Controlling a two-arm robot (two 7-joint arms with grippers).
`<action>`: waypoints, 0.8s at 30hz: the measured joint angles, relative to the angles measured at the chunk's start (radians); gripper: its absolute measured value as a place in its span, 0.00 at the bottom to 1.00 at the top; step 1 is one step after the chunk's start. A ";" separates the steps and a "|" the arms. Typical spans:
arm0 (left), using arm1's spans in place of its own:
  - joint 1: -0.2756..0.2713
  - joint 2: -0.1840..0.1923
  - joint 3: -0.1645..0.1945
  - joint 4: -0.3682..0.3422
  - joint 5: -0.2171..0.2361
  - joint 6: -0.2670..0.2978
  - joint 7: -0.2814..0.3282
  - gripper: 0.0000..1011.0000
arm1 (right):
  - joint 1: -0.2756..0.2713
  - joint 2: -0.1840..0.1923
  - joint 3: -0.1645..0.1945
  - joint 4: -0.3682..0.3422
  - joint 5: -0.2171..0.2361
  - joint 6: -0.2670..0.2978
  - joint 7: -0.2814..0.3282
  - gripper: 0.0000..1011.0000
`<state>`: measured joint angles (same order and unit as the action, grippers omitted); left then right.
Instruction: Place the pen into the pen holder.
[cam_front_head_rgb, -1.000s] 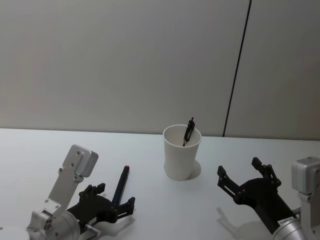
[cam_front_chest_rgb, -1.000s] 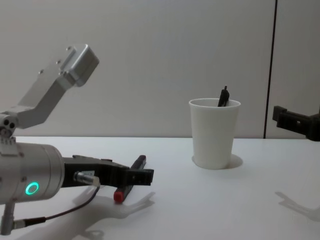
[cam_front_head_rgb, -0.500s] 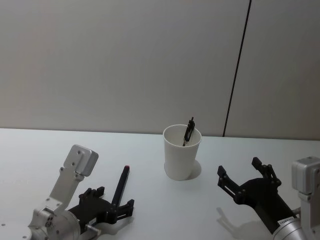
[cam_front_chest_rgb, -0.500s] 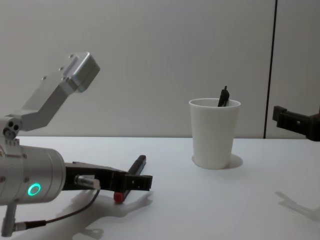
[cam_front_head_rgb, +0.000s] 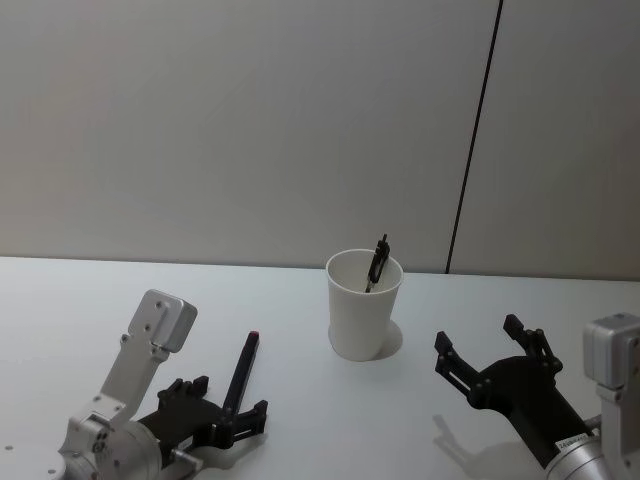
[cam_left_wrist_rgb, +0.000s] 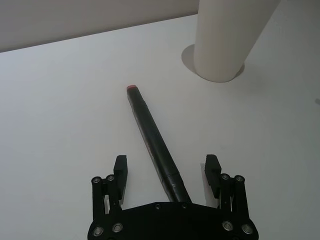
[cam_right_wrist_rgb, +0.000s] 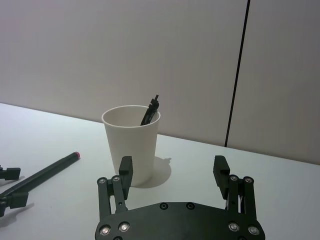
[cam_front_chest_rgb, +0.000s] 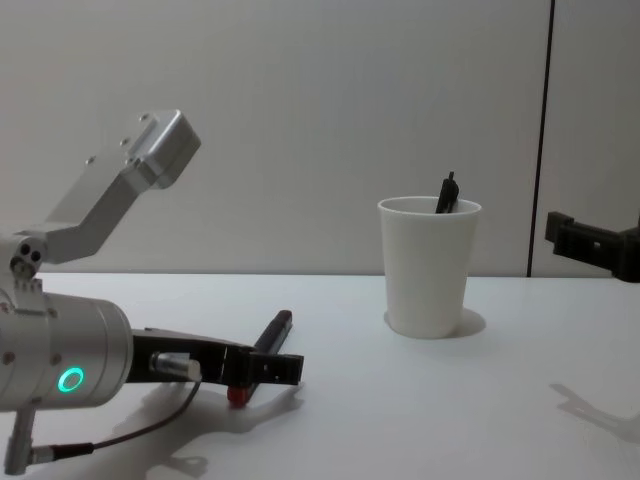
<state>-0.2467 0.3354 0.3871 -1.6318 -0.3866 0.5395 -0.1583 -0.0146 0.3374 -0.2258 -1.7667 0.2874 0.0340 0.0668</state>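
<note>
Left wrist view puts the pen flat on the worktop, red tip toward the pen holder and well apart from it. The left claw straddles the pen's rear end, fingers wide on either side with a clear gap. Over the last second this claw has sunk lower and drawn back slightly along the barrel, while the pen has not moved. That looks like lining up for a grasp that is not yet made. A second black pen leans inside the holder, its lower part hidden by the wall. The pen's rear end disappears under the claw body. The right claw hangs wide and idle off to the right.
</note>
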 joint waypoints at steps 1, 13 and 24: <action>0.000 0.000 0.000 0.000 0.000 0.001 0.000 0.96 | 0.000 0.000 0.000 0.000 0.000 0.000 0.000 0.99; -0.001 -0.003 -0.002 0.002 0.002 0.006 0.001 0.66 | 0.000 0.000 0.000 0.000 0.000 0.000 0.000 0.99; -0.001 -0.004 -0.003 0.002 0.003 0.008 0.002 0.31 | 0.000 0.000 0.000 0.000 0.000 0.000 0.000 0.99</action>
<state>-0.2477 0.3311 0.3845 -1.6296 -0.3834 0.5472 -0.1567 -0.0146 0.3375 -0.2258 -1.7668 0.2874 0.0340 0.0668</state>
